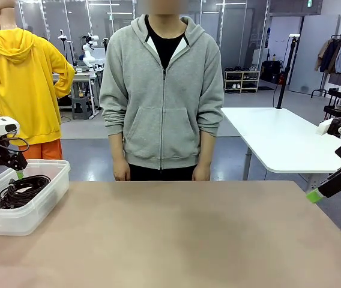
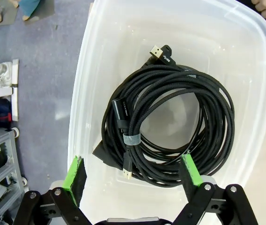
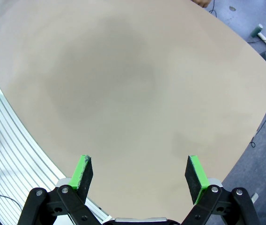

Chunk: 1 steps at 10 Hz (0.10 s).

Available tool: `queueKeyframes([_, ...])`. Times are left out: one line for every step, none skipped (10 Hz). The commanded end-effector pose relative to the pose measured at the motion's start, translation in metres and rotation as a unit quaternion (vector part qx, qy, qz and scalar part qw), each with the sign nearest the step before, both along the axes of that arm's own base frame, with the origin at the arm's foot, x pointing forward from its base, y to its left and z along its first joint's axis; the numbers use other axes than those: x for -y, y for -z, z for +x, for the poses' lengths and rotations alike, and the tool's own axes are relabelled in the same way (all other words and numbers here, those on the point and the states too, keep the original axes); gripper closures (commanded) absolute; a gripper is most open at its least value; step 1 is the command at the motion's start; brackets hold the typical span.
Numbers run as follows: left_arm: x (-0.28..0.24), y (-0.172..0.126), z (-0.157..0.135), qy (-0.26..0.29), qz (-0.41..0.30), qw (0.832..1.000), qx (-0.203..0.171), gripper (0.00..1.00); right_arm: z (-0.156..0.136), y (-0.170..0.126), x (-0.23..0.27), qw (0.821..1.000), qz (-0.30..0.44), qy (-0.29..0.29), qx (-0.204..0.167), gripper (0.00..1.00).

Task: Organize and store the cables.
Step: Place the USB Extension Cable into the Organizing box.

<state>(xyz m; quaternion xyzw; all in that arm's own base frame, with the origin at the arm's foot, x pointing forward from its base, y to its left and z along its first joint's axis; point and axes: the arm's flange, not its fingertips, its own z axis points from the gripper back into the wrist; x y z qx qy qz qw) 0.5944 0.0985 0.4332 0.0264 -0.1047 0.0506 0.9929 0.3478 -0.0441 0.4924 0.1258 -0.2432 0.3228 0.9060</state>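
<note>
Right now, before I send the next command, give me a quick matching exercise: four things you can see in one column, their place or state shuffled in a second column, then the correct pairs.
Things:
1. cables
2. clear bin
3. left hand
4. right hand

Places or states:
A. open over bare tabletop
B. coiled inside the bin
C. on the table's left end
D. open above the bin, holding nothing

Pairs: 1-B, 2-C, 3-D, 4-A
</note>
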Motion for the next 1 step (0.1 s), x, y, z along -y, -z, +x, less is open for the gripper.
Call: queueKeyframes([-0.0011, 0.0008, 0.0008, 0.0, 0.001, 1.0, 0.001, 0.0, -0.0006, -0.0008, 0.0004, 1.0, 0.0, 0.003, 0.0, 0.0])
